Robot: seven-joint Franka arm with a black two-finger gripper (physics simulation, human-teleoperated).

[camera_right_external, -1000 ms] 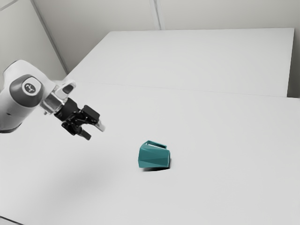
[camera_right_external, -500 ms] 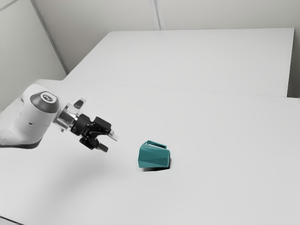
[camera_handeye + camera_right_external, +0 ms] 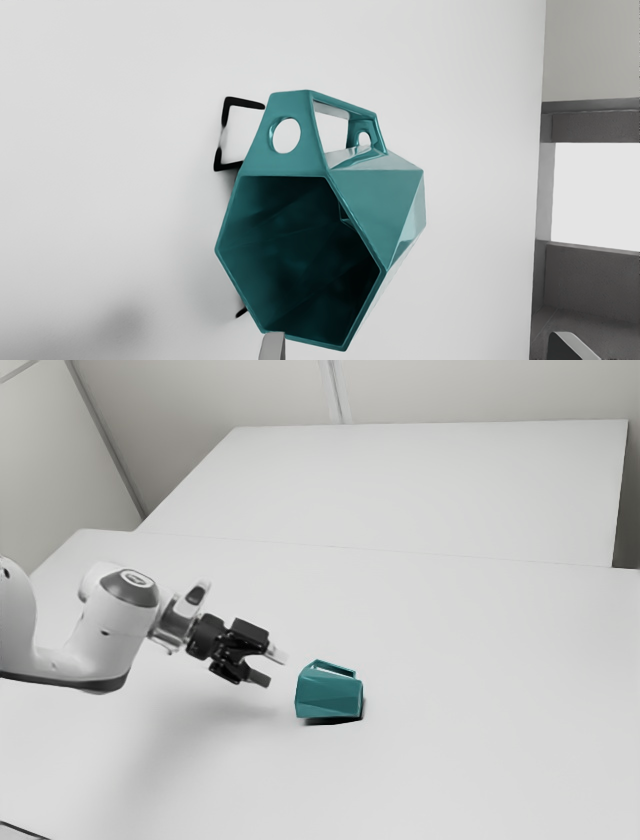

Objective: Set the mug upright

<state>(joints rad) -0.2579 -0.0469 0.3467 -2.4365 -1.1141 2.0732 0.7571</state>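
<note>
Exterior view: mug point(image 3: 329, 696) lies on its side on the table point(image 3: 480, 660), handle point(image 3: 335, 668) on the upper side, dark shadow along its underside; it sits well in from the long table edge that crosses the view, and well apart from the table corner at the exterior view's upper left; tool point(image 3: 269, 668) hangs at the mug's side toward the exterior view's left, near it, with a small gap between; the two fingers stand apart with nothing between them, so the tool reads as released.

Wrist view: the mug's open mouth faces the tool, base pointing away; handle stands off the body, a round hole through its near end; one fingertip point(image 3: 272, 346) overlaps the rim point(image 3: 305, 341) in the picture, contact cannot be told; the other stands wide of the mug, on the far side of the table edge as seen from here; the fingers are spread and grasp nothing.

Step in hand, as judged: lining up on the mug for a grasp; the goal pose is not met, since the mug is on its side; next move probably calls for centring the spread fingers on the wall or body, then closing and tipping the mouth upward until the base sits flat; risk noted: a fingertip off line could push the rim and roll or slide the mug.
</note>
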